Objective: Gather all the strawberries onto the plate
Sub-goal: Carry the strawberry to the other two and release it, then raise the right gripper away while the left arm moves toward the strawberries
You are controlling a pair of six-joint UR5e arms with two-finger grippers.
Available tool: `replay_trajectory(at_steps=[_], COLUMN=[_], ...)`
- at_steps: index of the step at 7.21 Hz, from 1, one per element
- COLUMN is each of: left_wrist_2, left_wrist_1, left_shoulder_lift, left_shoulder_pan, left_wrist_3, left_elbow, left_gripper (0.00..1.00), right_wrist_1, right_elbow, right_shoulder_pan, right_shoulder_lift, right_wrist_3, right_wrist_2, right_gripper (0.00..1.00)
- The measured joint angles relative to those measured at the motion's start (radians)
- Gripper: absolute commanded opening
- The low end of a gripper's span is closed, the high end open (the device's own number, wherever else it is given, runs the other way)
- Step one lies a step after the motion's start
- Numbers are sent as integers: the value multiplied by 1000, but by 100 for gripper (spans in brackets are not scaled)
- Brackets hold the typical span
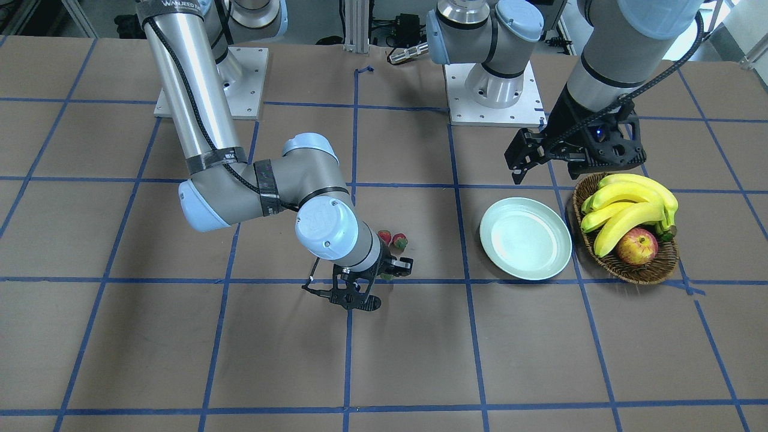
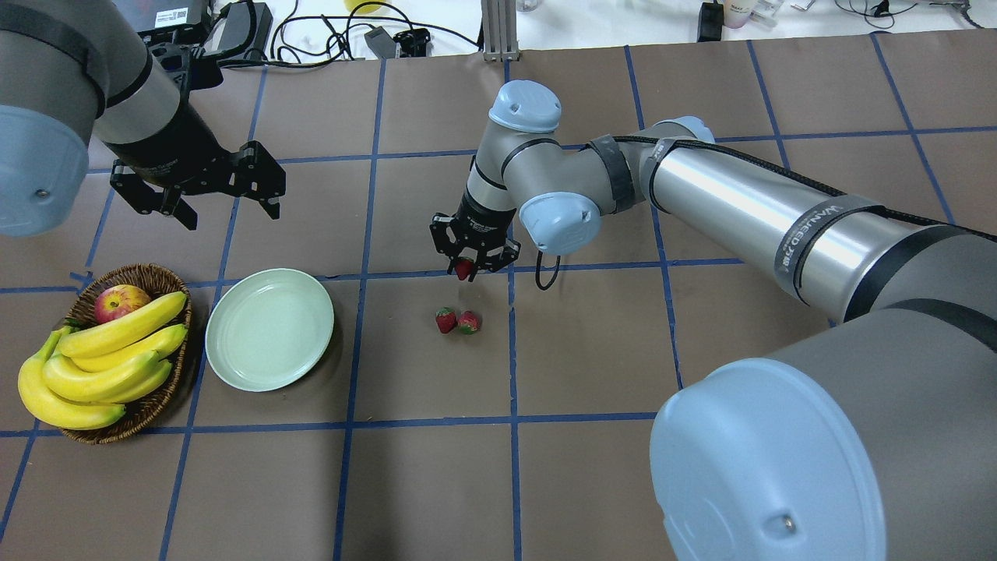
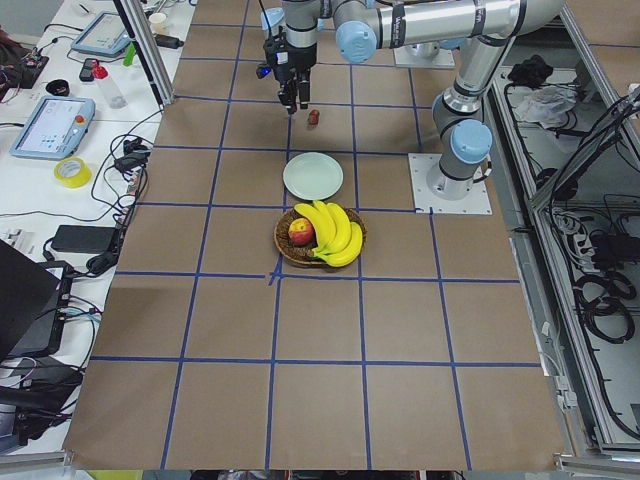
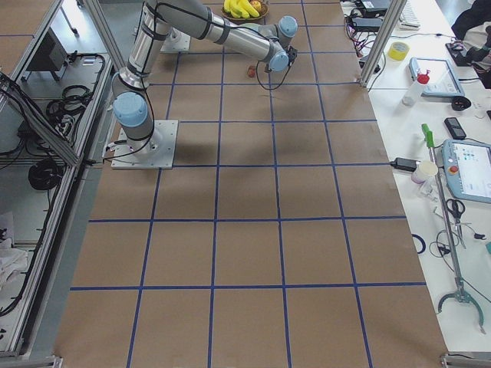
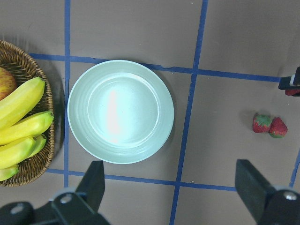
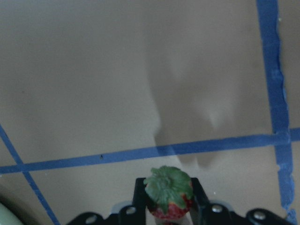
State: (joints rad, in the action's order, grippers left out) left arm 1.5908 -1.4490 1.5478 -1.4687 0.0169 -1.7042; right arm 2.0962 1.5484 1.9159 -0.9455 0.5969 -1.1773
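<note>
Holding one strawberry [image 6: 168, 194] between its two black fingers, our right pincer [image 2: 466, 269] points down at a slant near the middle of the tabletop [image 2: 592, 351]. The wrist view shows the berry's green leafy cap facing the camera, with red flesh below it and a finger pressed against each side. Below the held berry runs one of the blue tape lines [image 6: 140, 153] that mark the brown tabletop in a grid.

Two other strawberries [image 2: 457, 321] lie on the tabletop, touching each other side by side. They sit just on the robot's side of the right pincer and well apart from the plate [image 2: 269, 340].

We see the round, pale mint-green plate flat on the tabletop, to the left of the berries in the overhead view. All three berries are outside it.

Our left pincer [image 2: 232, 216] hangs above the tabletop on the far side of the plate, its fingers [image 5: 91, 187] spread wide with nothing between them. Its wrist camera looks straight down on the plate.

Just beside the plate, on its left in the overhead view, stands a brown wicker basket [image 2: 148, 274]. The basket carries a bunch of yellow bananas [image 2: 101, 351] and a red-yellow apple [image 2: 118, 301].
</note>
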Motion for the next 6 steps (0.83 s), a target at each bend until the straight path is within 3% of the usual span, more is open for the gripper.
replay_trajectory(at_steps=[1, 2, 3, 6], left_wrist_2=[0, 0, 1, 1], left_wrist_1=[0, 0, -1, 1], left_shoulder_lift=[0, 0, 0, 0], left_shoulder_pan=[0, 0, 0, 1], left_wrist_3=[0, 0, 0, 0], left_elbow=[0, 0, 0, 0], left_gripper=[100, 100, 100, 100], right_wrist_1=[-18, -26, -26, -22], right_elbow=[20, 34, 41, 45], right_shoulder_pan=[3, 5, 5, 8], right_shoulder_lift=[-14, -26, -33, -52], right_wrist_3=[-6, -9, -9, -7], right_wrist_2=[0, -1, -3, 1], right_gripper=[32, 80, 100, 100])
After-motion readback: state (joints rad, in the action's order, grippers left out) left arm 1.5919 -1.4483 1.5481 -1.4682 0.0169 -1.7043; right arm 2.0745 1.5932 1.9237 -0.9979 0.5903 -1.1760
